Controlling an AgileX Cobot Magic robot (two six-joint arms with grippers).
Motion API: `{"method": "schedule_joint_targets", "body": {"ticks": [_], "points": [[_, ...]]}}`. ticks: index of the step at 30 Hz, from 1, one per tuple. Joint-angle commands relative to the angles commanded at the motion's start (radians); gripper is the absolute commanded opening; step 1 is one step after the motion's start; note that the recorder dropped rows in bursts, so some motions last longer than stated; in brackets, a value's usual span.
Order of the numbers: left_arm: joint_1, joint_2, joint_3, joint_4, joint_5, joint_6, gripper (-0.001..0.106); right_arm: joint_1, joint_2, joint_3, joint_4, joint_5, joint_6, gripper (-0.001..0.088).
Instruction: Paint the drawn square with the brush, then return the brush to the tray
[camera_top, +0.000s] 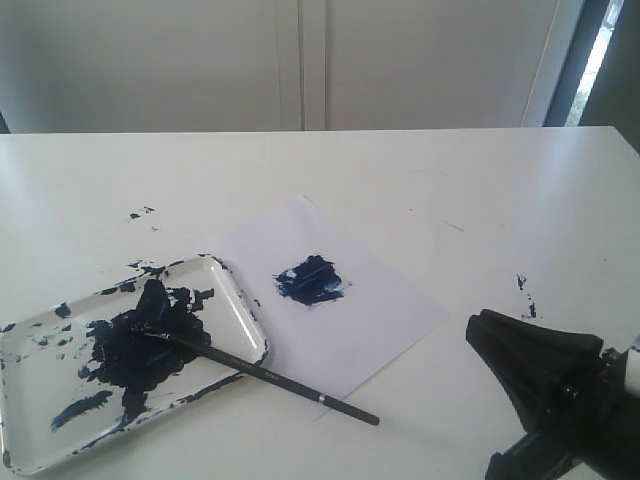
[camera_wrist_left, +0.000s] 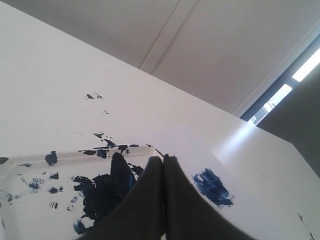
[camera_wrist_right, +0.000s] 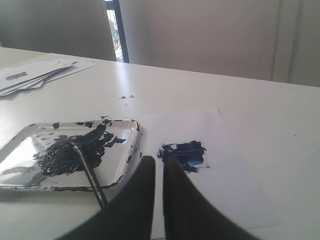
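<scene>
The drawn square (camera_top: 310, 280) is a dark blue paint blot on a white paper sheet (camera_top: 385, 315); it also shows in the wrist views (camera_wrist_right: 184, 154) (camera_wrist_left: 212, 186). The brush (camera_top: 262, 373) (camera_wrist_right: 89, 172) lies free. Its tip rests in the dark paint of the tray (camera_top: 30, 385) (camera_wrist_right: 22, 150) (camera_wrist_left: 30, 172), and its handle sticks out over the rim onto the table. My right gripper (camera_top: 478, 330) (camera_wrist_right: 160, 161) hovers right of the paper. Its jaws stand a narrow gap apart with nothing between them. My left gripper (camera_wrist_left: 163, 157) is shut and empty above the tray's edge; the exterior view does not show it.
Small blue specks mark the table behind the tray (camera_top: 140, 213) and right of the paper (camera_top: 522, 282). A loose stack of paper sheets (camera_wrist_right: 35, 75) lies at a far table corner. The white table ends at a pale wall.
</scene>
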Motion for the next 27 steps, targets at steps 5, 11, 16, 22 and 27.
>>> {"method": "schedule_joint_targets", "body": {"ticks": [5, 11, 16, 22, 27], "points": [[0.000, 0.000, 0.000, 0.030, 0.023, 0.023, 0.000, 0.000, 0.000, 0.000, 0.000, -0.005, 0.000, 0.0066], [0.000, 0.000, 0.000, 0.093, -0.028, 0.027, 0.000, 0.000, 0.000, 0.000, 0.000, -0.009, 0.013, 0.0066], [0.000, 0.000, 0.000, 0.093, -0.224, 0.027, 0.000, 0.000, 0.000, 0.000, 0.000, 0.017, 0.056, 0.0066], [0.000, 0.000, 0.000, 0.098, -0.299, 0.141, 0.000, 0.000, 0.000, 0.000, 0.000, 0.021, 0.070, 0.0066], [0.000, 0.000, 0.000, 0.122, -0.317, 0.207, 0.000, 0.000, 0.000, 0.000, 0.000, 0.019, 0.070, 0.0066]]}}
